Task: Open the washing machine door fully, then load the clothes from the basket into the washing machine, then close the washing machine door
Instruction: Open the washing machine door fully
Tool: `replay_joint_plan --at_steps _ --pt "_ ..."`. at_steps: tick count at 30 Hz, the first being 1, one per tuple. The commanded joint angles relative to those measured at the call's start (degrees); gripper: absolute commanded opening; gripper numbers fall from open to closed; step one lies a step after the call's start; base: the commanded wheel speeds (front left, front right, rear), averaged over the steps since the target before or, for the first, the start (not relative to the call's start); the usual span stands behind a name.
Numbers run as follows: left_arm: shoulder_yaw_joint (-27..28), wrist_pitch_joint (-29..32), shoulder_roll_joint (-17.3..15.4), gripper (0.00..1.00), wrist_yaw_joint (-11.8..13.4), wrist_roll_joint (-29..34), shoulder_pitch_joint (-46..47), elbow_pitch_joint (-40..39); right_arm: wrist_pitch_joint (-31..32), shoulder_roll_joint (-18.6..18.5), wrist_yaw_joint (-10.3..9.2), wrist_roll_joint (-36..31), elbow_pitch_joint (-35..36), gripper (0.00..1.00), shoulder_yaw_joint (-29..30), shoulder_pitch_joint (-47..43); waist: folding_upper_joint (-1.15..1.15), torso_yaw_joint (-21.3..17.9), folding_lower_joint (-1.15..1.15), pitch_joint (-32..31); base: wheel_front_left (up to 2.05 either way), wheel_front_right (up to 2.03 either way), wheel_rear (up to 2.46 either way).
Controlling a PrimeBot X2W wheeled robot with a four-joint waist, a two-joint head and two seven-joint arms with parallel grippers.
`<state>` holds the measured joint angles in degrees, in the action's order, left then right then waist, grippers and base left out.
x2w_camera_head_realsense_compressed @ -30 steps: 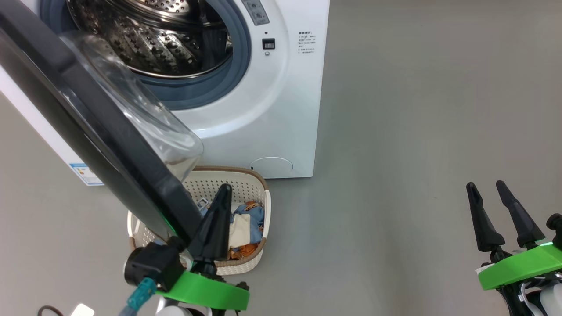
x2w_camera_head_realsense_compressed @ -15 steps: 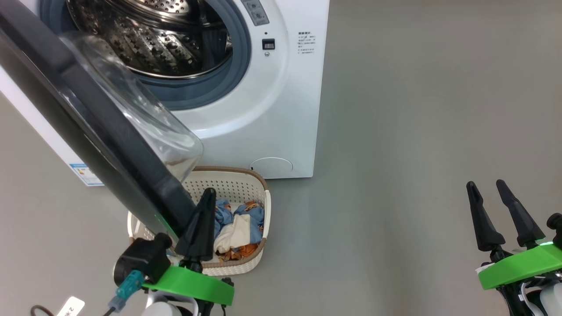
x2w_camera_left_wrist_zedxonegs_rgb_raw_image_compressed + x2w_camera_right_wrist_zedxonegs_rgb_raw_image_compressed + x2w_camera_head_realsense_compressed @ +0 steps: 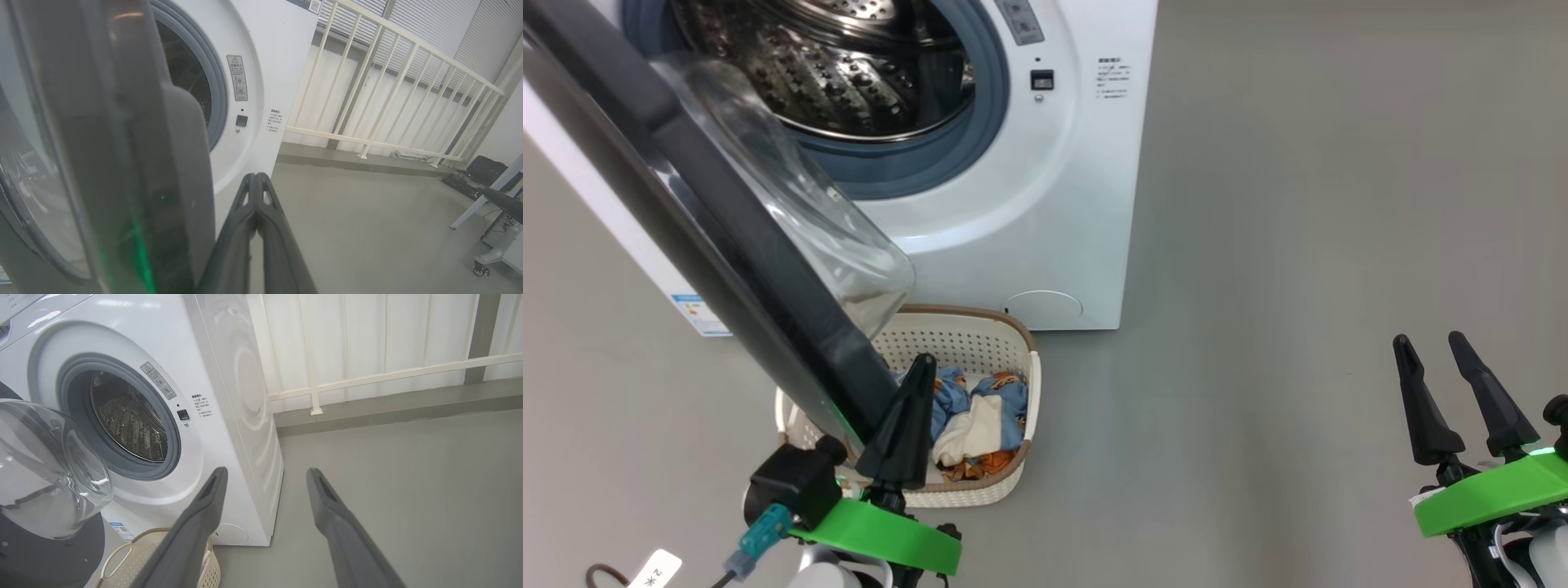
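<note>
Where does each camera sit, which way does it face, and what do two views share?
Head: above, looking down at washing machine, door, basket; left gripper, right gripper show.
Left wrist: beside the door's edge, facing the machine; shut fingers show.
Right wrist: farther right, facing the drum; open fingers show.
Both wrists share the railing.

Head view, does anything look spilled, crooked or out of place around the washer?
Nothing looks spilled or damaged. One oddity: the open washing machine door reaches out over the basket and hides its left part, which may hinder reaching the clothes heaped inside.
</note>
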<state>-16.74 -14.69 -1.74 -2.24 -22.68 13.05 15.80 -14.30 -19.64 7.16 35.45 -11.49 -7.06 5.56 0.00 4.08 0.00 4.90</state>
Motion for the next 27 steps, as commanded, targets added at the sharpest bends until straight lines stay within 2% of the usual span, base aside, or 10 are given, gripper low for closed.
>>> replay_joint_plan --at_steps 1,27 --pt "3.1 -0.3 -1.1 0.00 0.2 0.2 1.3 -0.6 -0.7 -1.3 0.33 -0.2 1.5 1.00 -0.5 0.9 0.00 0.7 0.00 0.0 0.00 0.00 0.00" --pt "5.9 -0.3 -1.1 0.00 0.9 0.9 -2.3 -1.9 -0.7 -2.0 0.33 -0.7 1.9 1.00 -0.3 0.4 0.00 8.9 0.00 -0.5 0.00 0.00 0.00"
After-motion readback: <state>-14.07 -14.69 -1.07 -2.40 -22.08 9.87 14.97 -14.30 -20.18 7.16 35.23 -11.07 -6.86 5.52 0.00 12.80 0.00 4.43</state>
